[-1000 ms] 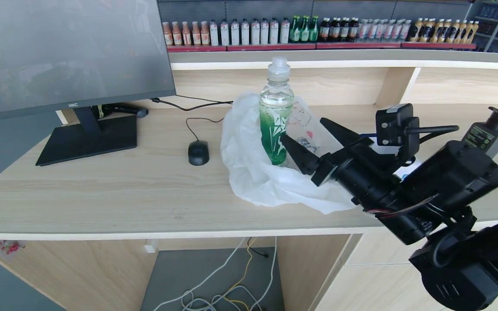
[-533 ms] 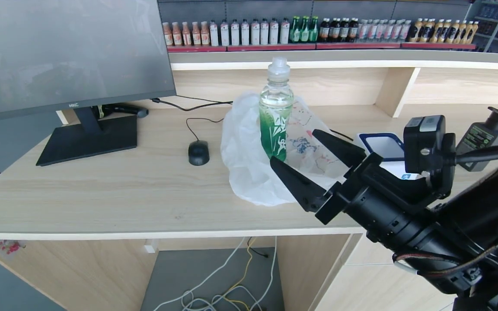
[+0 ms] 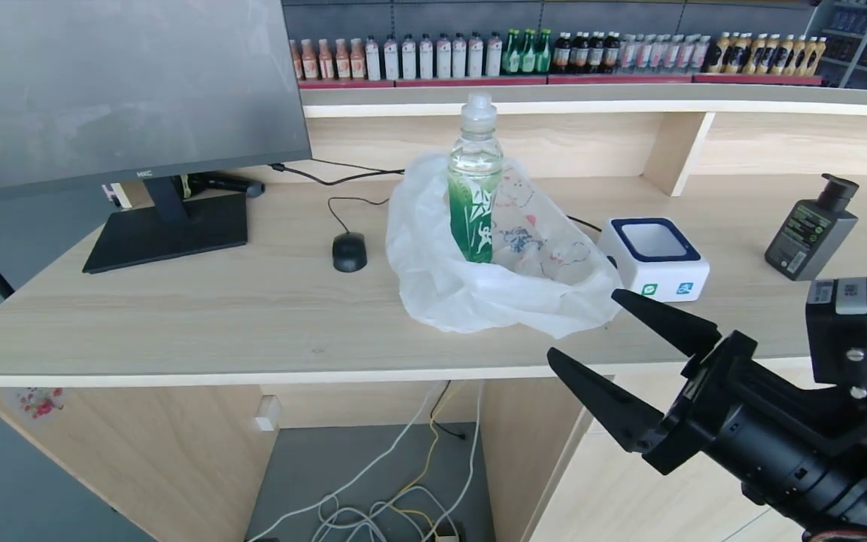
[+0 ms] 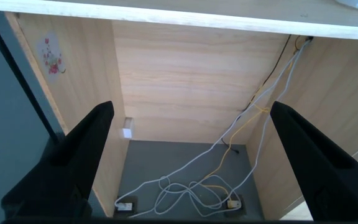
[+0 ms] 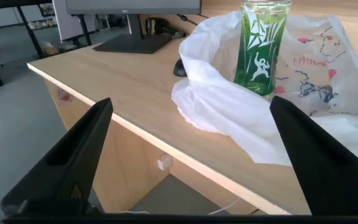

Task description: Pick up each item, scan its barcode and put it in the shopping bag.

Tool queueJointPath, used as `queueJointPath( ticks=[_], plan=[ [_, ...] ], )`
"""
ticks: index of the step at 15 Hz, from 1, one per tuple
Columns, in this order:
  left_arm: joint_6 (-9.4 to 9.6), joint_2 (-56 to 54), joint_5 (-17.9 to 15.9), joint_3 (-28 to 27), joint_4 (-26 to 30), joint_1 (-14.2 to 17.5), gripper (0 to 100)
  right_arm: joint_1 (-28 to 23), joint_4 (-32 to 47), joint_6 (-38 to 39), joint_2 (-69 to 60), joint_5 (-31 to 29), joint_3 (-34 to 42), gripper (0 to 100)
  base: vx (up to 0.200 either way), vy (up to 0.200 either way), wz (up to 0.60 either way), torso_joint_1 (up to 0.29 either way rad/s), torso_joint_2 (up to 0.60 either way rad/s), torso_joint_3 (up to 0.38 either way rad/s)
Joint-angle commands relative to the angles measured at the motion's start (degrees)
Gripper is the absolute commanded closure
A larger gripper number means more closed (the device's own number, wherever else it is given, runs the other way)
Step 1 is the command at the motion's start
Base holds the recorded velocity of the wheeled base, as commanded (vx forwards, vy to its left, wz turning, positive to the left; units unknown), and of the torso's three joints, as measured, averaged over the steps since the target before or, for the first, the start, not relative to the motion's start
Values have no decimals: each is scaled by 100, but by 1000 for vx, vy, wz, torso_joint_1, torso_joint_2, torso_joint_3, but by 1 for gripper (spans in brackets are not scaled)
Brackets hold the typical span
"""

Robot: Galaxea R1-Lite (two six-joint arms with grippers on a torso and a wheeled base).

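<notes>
The pale wood desk (image 3: 177,316) runs across the middle of the head view, with a dark monitor (image 3: 125,83) filling the upper left. At the lower right, the right gripper (image 3: 582,324) hangs off the desk's front edge, its jaws spread wide and empty, pointing toward the bag. The left gripper (image 4: 191,109) sits above desk-top height in front of the desk, facing the cables underneath, jaws likewise released and holding nothing. A white shopping bag (image 3: 463,293) lies crumpled at the centre of the desk, and a green-labelled bottle (image 3: 473,203) stands upright inside it. Just right of the bag sits a white box scanner (image 3: 655,260); a dark pump bottle (image 3: 810,229) stands farther right, apart from it. A black mouse (image 3: 349,251) rests left of the bag.
</notes>
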Motion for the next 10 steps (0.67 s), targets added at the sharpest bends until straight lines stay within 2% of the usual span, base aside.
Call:
queueJointPath(
  ticks=[1,7,10],
  plan=[
    [-11,-2,2,0,0,2,0,-91,-9,-2,-76,4,202,0,0,-200,0,-12,-7,7],
    [-54,6,2,0,9,2,0,-978,-9,-2,223,4,53,0,0,-200,0,6,6,-2],
    [-81,6,2,0,9,2,0,-1005,-9,-20,241,4,-211,0,0,-200,0,1,5,2]
  ],
)
